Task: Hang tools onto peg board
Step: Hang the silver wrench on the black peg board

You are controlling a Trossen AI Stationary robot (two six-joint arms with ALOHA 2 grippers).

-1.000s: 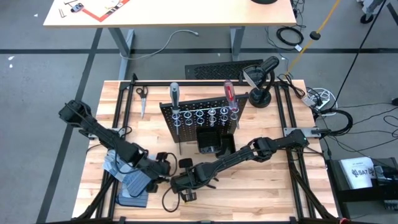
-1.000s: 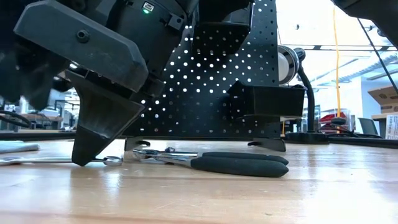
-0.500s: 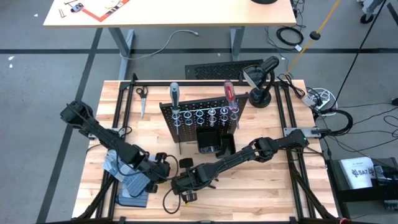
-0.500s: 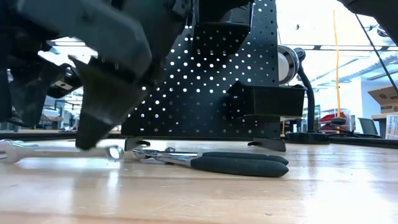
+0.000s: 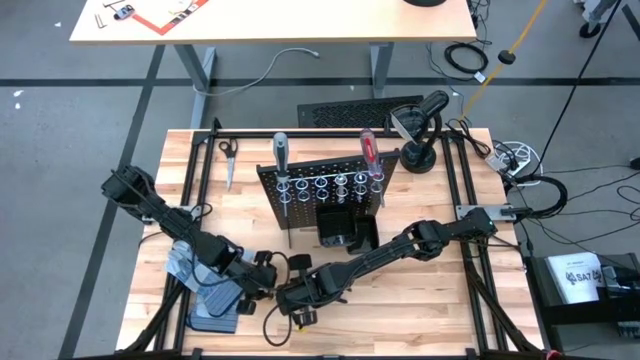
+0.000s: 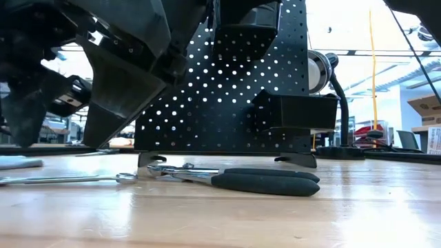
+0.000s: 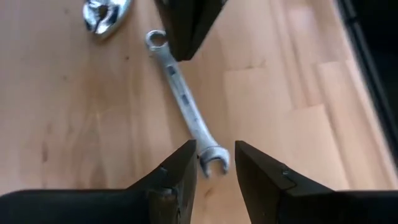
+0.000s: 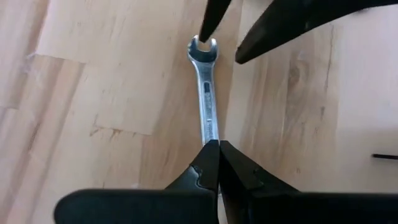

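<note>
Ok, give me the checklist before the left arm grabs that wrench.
1. Wrench lies flat on the table: ok.
2. Left tool open, a finger on each side of the wrench's open end: ok.
3. Right tool shut, tips over the wrench's ring end; whether it presses down: cannot tell.
4. Pliers apart from the wrench: ok.
5. Peg board upright, with free rings between the two screwdrivers: ok.
</note>
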